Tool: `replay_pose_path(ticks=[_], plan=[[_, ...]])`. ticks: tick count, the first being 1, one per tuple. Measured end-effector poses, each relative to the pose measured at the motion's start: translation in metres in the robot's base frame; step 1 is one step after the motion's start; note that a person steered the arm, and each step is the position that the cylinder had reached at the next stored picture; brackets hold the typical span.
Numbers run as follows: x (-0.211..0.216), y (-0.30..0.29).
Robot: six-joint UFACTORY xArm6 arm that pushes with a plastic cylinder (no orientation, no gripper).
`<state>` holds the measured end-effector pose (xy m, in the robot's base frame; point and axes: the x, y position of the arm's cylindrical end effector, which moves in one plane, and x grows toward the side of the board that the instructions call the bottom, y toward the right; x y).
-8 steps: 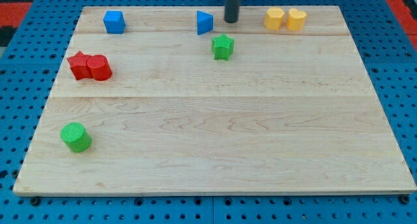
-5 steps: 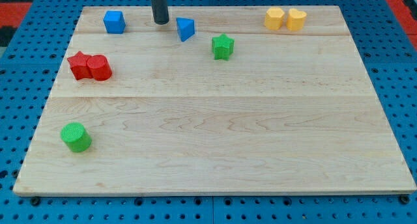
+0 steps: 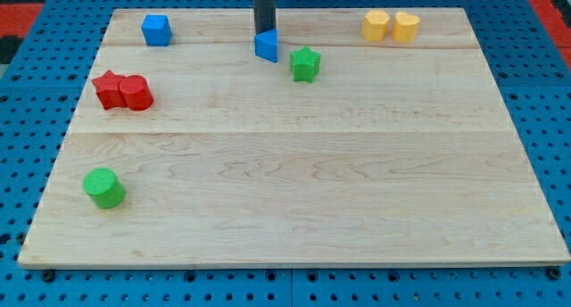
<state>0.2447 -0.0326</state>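
Observation:
My tip [image 3: 265, 31] stands at the view's top middle, touching the top side of the blue triangular block [image 3: 267, 46]. Just right of that block and slightly lower lies the green star block [image 3: 305, 63]. A blue cube-like block [image 3: 156, 29] sits further left near the board's top edge.
The wooden board [image 3: 294, 164] rests on a blue pegboard. A red star-like block [image 3: 108, 88] and a red cylinder [image 3: 136, 93] touch at the left. A green cylinder [image 3: 104, 187] is at the lower left. Two yellow blocks [image 3: 376, 25] [image 3: 406, 26] sit together at the top right.
My tip swept from right of the blue triangular block to its left, then back to just above it. The blue triangular block shifted left, then slightly right and down.

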Motion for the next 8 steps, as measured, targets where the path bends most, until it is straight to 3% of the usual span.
replay_pose_path(ticks=[1,2,4,5,6,7,8], plan=[[-0.019,0.016],[-0.009,0.037],[0.065,-0.069],[0.108,-0.082],[0.117,-0.057],[0.165,-0.041],[0.204,-0.065]])
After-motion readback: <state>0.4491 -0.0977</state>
